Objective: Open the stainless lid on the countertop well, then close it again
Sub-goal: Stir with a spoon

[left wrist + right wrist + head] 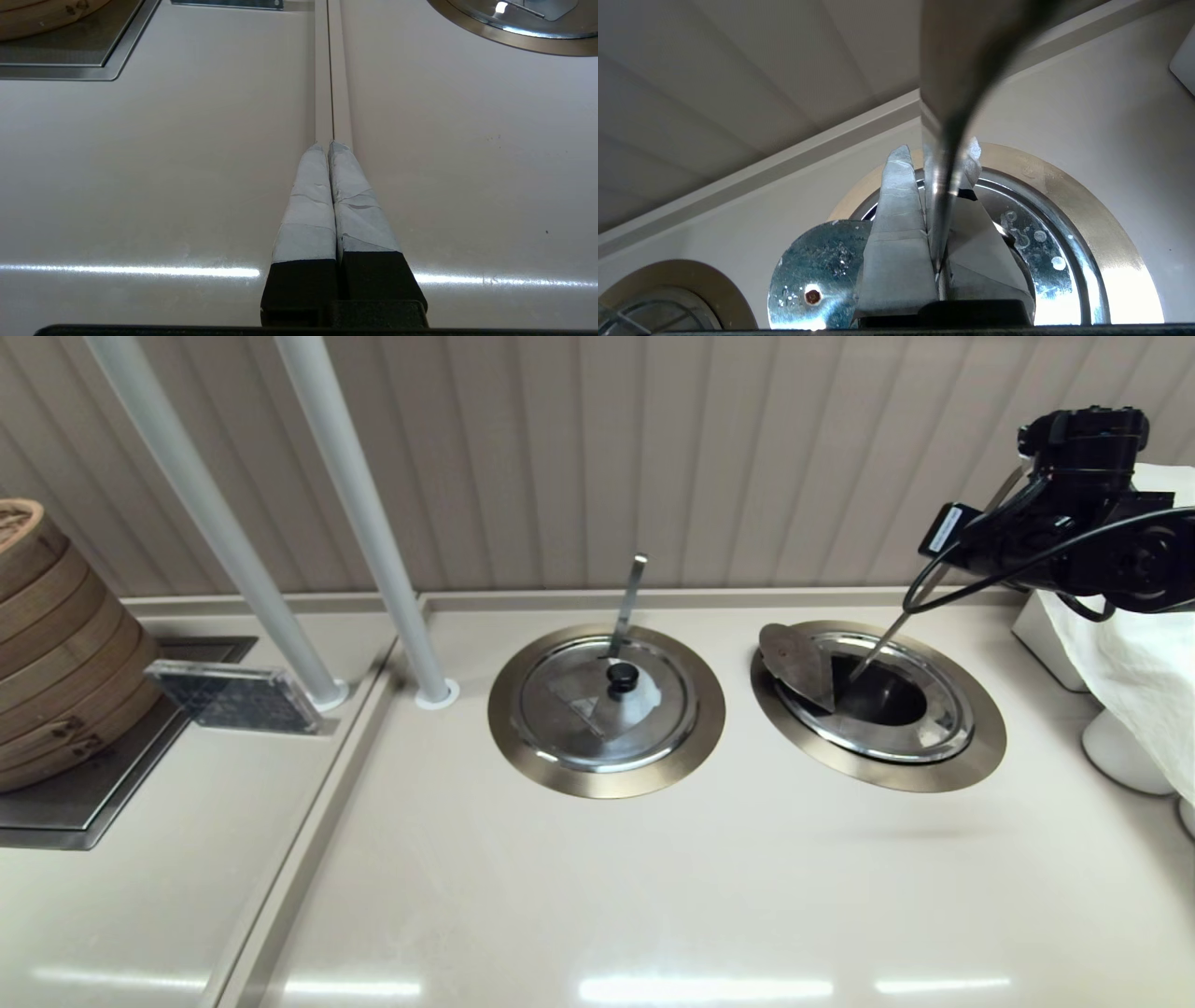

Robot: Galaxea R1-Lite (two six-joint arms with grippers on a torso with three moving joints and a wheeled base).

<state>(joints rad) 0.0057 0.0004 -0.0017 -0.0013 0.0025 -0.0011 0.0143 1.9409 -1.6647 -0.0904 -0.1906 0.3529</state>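
Observation:
The countertop well (971, 747) on the right stands open and dark inside. The stainless lid's hinged flap (794, 658) is folded back onto the left of the rim, underside up, so its knob is hidden. The right wrist view shows that wet underside (812, 261) with a rivet, and the ring rim (1101, 224). The slanted ladle handle (882, 639) rises from the well towards my right arm (1074, 523). My right gripper (936, 149) hangs above the well, fingers closed against the flat handle (943, 186) that runs between them. My left gripper (327, 144) is shut and empty, low over the counter seam.
The twin well to the left keeps its lid (597, 705) with black knob and whitish patch. Two white poles (355, 523) rise to the left of it. A bamboo steamer stack (47, 644) and a clear block (233, 695) sit far left. White cloth (1139, 663) hangs at the right edge.

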